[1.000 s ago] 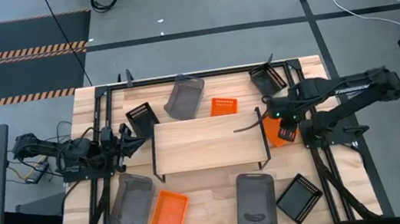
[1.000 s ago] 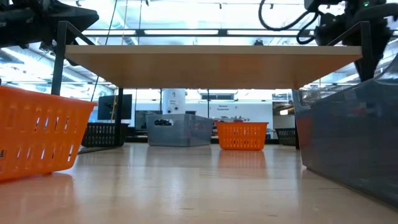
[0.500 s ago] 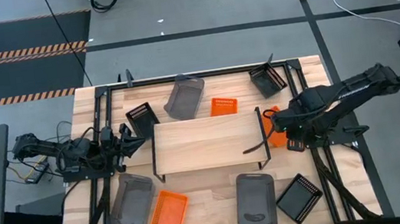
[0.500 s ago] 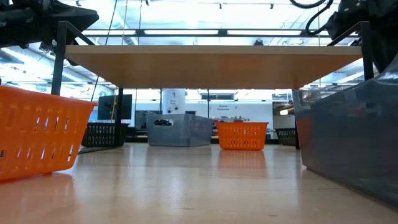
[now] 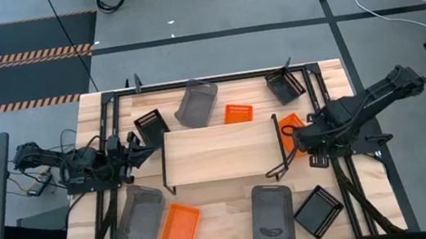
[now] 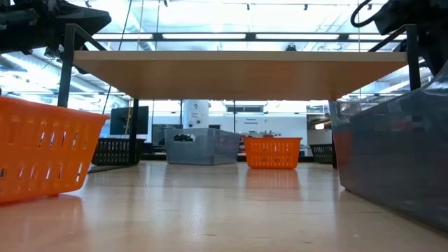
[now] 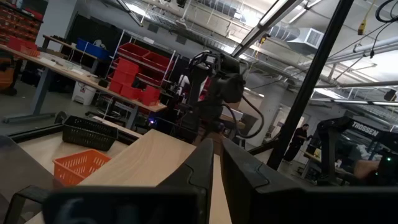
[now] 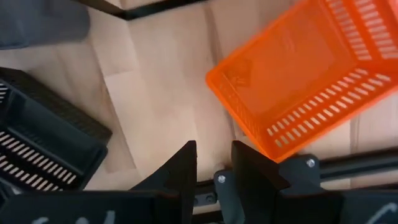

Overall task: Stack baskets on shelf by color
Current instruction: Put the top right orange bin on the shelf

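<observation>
Right gripper [image 5: 305, 142] hangs well above the table at the right end of the light-wood shelf on thin black legs [image 5: 221, 151]. Its fingers are parted a little and grip nothing. In its wrist view a bright orange perforated basket [image 8: 298, 81] lies tilted just beside the fingertips, apart from them, with a black perforated basket [image 8: 37, 149] on the other side.

From above, four baskets line the bottom edge of the wooden surface [image 5: 215, 200]: a solid grey basket at lower left [image 5: 141, 216], an orange slotted basket [image 5: 179, 227] next to it, a second grey basket at lower centre [image 5: 273, 215] and a black slotted basket at lower right [image 5: 318, 211].

The shelf stands mid-frame with its top bare. Left gripper [image 5: 139, 150] rests at its left end, fingers drawn nearly together with nothing between them.

Along the top edge lie a small black basket at upper left [image 5: 150, 126], a tilted grey basket [image 5: 196, 103], a small orange basket [image 5: 238, 113] and a black basket in the upper right corner [image 5: 285, 85].
</observation>
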Available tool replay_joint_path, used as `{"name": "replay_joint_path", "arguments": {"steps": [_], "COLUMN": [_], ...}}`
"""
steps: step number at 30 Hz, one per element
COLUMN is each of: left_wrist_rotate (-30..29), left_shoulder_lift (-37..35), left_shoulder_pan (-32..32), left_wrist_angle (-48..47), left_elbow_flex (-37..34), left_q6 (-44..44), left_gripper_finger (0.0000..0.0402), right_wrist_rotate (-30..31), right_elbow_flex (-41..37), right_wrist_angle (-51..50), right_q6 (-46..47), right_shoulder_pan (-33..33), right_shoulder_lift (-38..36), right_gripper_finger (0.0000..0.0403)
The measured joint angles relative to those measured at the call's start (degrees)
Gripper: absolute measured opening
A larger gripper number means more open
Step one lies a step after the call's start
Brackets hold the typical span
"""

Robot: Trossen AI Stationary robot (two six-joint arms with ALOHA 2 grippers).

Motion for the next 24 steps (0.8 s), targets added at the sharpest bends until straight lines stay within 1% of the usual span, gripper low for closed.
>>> {"name": "replay_joint_path", "arguments": {"steps": [2, 6, 9, 12, 17, 19, 21, 24], "left_wrist_rotate": [0.0, 0.0, 0.0, 0.0, 0.0, 0.0, 0.0, 0.0], "left_shoulder_lift": [0.0, 0.0, 0.0, 0.0, 0.0, 0.0, 0.0, 0.0], "left_shoulder_pan": [-0.5, -1.7, -2.3, -2.6, -2.7, -2.7, -2.7, -2.8], "left_wrist_angle": [0.0, 0.1, 0.5, 1.2, 1.1, 1.1, 1.1, 1.0], "left_elbow_flex": [0.0, 0.0, 0.0, 0.0, 0.0, 0.0, 0.0, 0.0], "left_q6": [0.0, 0.1, 0.6, 1.6, 1.6, 1.6, 1.6, 1.6], "left_gripper_finger": [0.0035, 0.0036, 0.0036, 0.0035, 0.0036, 0.0036, 0.0035, 0.0034], "right_wrist_rotate": [0.3, 3.7, 4.6, 4.7, 6.3, 6.6, 6.5, 6.4], "right_elbow_flex": [0.0, 0.0, 0.0, 0.0, -0.1, -0.8, -2.7, -6.1], "right_wrist_angle": [1.4, 2.1, 2.0, 2.1, 2.9, 4.2, 6.3, 7.7], "right_q6": [-0.4, -0.6, -0.7, -0.3, -0.3, 0.4, 2.0, 6.3], "right_shoulder_pan": [1.3, 4.1, 5.5, 6.3, 8.1, 8.8, 9.4, 9.7], "right_shoulder_lift": [0.0, 0.4, 0.7, 1.1, 2.6, 3.5, 4.4, 6.3], "right_gripper_finger": [0.0108, 0.0109, 0.0122, 0.0152, 0.0223, 0.0246, 0.0260, 0.0266]}}
